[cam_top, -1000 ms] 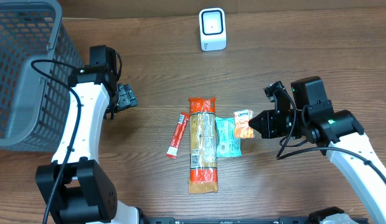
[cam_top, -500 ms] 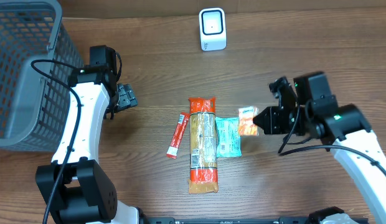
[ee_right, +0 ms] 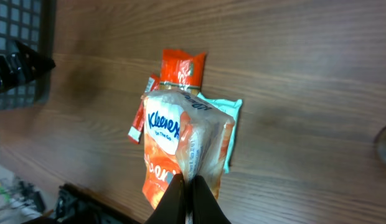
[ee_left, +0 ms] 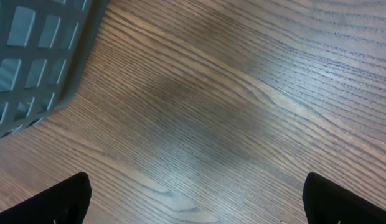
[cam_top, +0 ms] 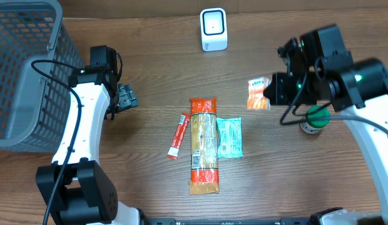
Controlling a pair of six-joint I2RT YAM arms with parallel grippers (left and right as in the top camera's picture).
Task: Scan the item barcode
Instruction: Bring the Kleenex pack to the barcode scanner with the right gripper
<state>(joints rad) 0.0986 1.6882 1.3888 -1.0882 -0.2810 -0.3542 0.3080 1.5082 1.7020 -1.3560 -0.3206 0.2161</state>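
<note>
The item is an orange Kleenex tissue pack, held above the table right of centre. My right gripper is shut on its edge, and in the right wrist view the pack hangs from the pinched seam at the gripper. No barcode shows on the faces I see. The white scanner stands at the far centre, left of and beyond the pack. My left gripper is open beside the basket, over bare wood, with nothing between its fingers.
A grey mesh basket fills the far left corner. On the table's middle lie a long orange package, a teal packet and a red stick sachet. A green-topped round object sits under the right arm.
My right gripper has lifted the Kleenex pack off the table and carried it right and toward the far side, uncovering the green-topped object. The left arm has not moved.
</note>
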